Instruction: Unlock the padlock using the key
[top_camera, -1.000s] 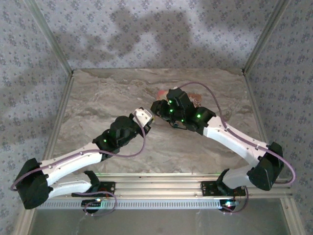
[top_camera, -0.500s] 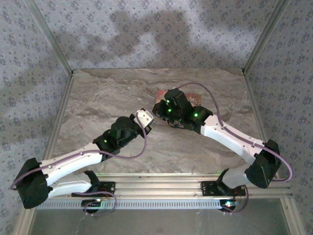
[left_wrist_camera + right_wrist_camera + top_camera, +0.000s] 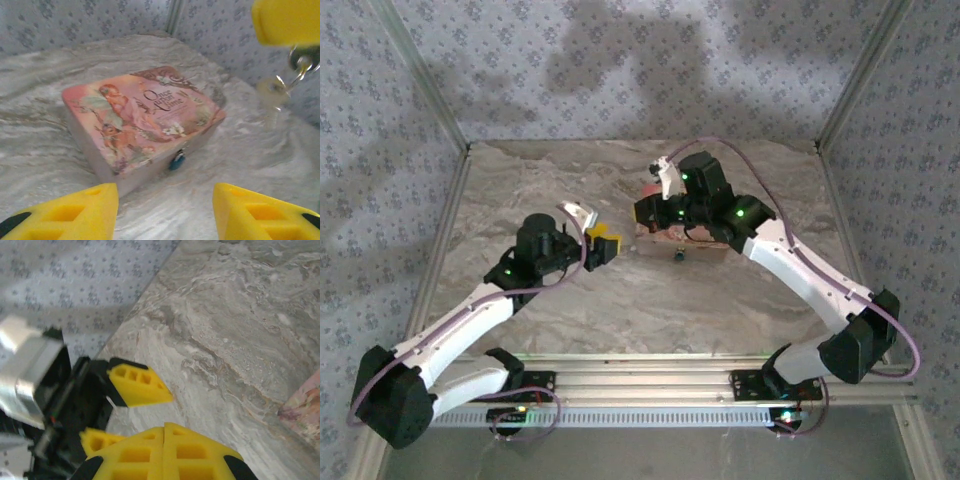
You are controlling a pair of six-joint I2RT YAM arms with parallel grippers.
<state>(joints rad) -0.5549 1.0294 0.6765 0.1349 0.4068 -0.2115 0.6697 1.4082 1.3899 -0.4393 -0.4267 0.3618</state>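
While the left gripper (image 3: 165, 197) stands half open and empty, the pink box (image 3: 140, 120) lies just ahead of its fingers, with the teal padlock (image 3: 176, 161) hanging on the box's near side. Higher to the right, the right gripper (image 3: 164, 430) is pinched shut on the ring of the dangling key (image 3: 272, 97).

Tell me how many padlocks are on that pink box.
1. A small teal padlock hangs on the front wall of the pink box, just under the lid; the box's far sides are hidden.
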